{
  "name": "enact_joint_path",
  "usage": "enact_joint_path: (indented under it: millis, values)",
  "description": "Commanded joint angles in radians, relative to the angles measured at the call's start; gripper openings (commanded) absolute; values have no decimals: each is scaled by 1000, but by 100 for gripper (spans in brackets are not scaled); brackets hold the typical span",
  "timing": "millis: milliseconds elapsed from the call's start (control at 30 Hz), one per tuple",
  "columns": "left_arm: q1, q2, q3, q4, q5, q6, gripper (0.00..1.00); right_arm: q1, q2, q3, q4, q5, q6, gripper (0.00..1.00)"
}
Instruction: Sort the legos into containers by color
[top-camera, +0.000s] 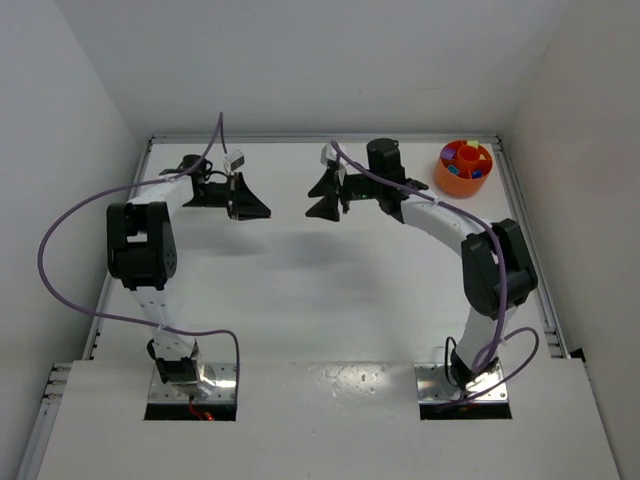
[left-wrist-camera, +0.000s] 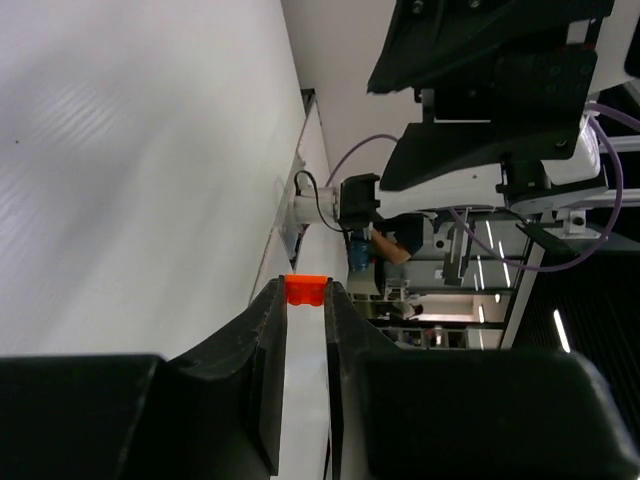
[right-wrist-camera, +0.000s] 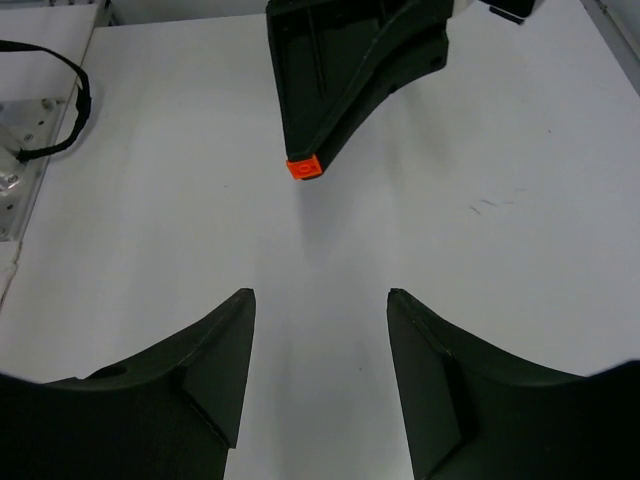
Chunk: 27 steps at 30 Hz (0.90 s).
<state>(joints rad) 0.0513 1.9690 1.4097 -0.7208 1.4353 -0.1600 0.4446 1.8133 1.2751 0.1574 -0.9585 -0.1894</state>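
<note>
Left gripper (left-wrist-camera: 305, 303): closed on one orange-red brick (left-wrist-camera: 305, 289), pinched at the fingertips; upper left of centre in the top view.
Right gripper (right-wrist-camera: 320, 300): jaws apart, nothing between them; upper middle of the top view, facing the left gripper.
Orange bowl (top-camera: 457, 188): upper right, on the white bench (top-camera: 300, 300), coloured bricks (top-camera: 455, 168) inside; well apart from both grippers.

Bright, even lighting, soft faint shadows, wrist close-ups slightly out of focus.
</note>
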Motion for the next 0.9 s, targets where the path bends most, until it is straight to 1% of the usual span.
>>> enact_joint_path:
  millis: [0,67,133,167,200,233,267,300,333,433,467,500,533,567,600,633,667,767,800,867]
  values:
    - [-11,-84,3,60,178,-20,0,32,4,10,82,-34,-74,56]
    - [-11,-84,3,60,145,-7,0,57,4,20,82,-10,-74,53]
    - [-11,-93,12,51,120,-7,0,72,15,20,112,36,-35,52]
    - [-11,-93,12,50,85,-7,0,88,24,10,132,61,-3,50]
    - [-11,-93,21,50,65,-7,0,88,24,10,160,90,42,48]
    - [-11,-93,34,50,41,-7,0,100,35,10,218,154,141,48]
    - [-11,-104,34,50,13,-7,0,100,50,10,249,190,189,48]
    - [-11,-104,44,50,-19,-7,0,112,50,10,273,281,236,47]
    - [-21,-104,44,50,-35,-16,0,112,64,10,307,320,307,47]
    - [-21,-104,44,70,-84,-68,0,134,92,23,340,412,378,47]
    - [-21,-104,28,110,-101,-169,0,134,92,33,340,423,404,47]
    - [-10,-131,11,268,-133,-255,0,134,102,33,340,423,404,47]
    - [4,-149,-35,378,-154,-357,0,143,103,33,340,423,404,47]
    - [13,-169,-61,490,-185,-566,0,143,103,33,340,423,404,47]
    - [13,-203,-87,700,-243,-663,0,143,103,33,340,414,413,47]
    - [28,-203,-118,772,-266,-740,0,143,93,18,349,414,413,47]
    - [28,-203,-118,809,-286,-819,0,152,83,3,358,399,424,47]
    - [-1,-203,-100,837,-337,-843,0,152,73,-19,395,399,424,47]
    - [-11,-203,-100,846,-337,-855,0,161,73,-19,409,386,450,47]
    - [-21,-203,-126,870,-349,-866,0,161,73,-28,432,362,459,47]
